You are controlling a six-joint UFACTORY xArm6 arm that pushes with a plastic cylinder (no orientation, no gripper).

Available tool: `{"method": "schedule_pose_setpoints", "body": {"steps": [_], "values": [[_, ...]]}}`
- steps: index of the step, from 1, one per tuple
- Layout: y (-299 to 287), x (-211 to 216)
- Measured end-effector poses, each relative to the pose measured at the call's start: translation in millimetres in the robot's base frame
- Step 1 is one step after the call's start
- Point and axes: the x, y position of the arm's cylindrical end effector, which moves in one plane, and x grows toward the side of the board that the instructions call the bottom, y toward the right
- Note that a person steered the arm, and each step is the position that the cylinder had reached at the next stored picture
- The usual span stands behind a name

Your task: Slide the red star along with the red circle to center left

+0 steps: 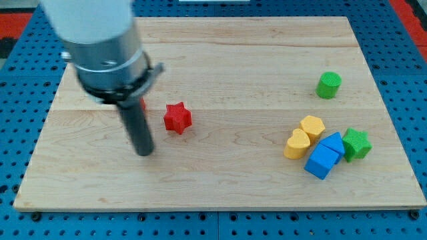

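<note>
My tip (144, 152) is moving just above the wooden board (220, 187) at about seven o'clock of the red star (177, 117), near but apart; the rod has no fingers and is holding nothing. The star is sitting left of centre. A red sliver (142, 104) is peeking from behind the rod at nine o'clock of the star, probably the red circle, mostly hidden. I am judging both need nudging leftward. Well apart, toward three o'clock, are clustering yellow, blue and green blocks.
</note>
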Motion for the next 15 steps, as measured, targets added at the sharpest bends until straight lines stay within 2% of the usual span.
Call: {"method": "schedule_pose_setpoints", "body": {"steps": [1, 3, 4, 7, 9, 15], "values": [[75.8, -0.8], [93.4, -11.5], [74.1, -47.5], [61.5, -42.5], [25.3, -69.8], [-30.0, -76.1]]}}
